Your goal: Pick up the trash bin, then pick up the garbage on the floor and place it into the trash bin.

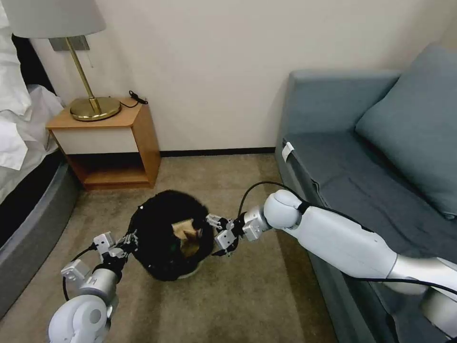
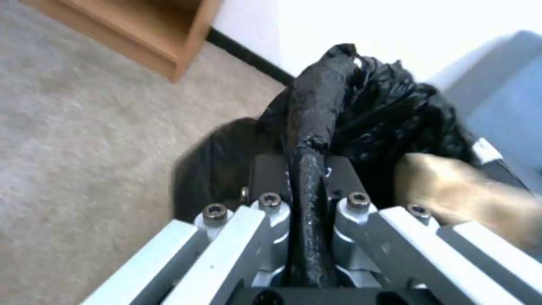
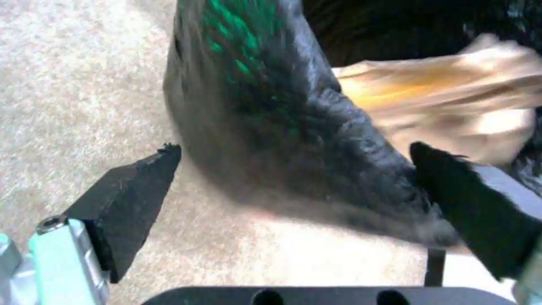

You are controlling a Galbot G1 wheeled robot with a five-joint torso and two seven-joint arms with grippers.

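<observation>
Left pincer [image 2: 308, 186] is clamped on the bag-covered rim of the trash bin [image 1: 164, 228], lower centre of the head frame, holding it steady, likely as a receptacle. Right pincer [image 1: 216, 231] sits at the opposite rim, pads [image 3: 135, 186] spread apart with the black rim between them. Crumpled brown paper [image 1: 186, 234] lies inside the bin, just beyond. Whether the bin rests on the carpet [image 1: 238, 300] or is lifted cannot be told. Other litter inside is hidden.

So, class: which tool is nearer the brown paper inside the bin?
Right. The right tool hangs open at the rim beside the brown paper; the left tool grips the trash bin rim opposite.
</observation>
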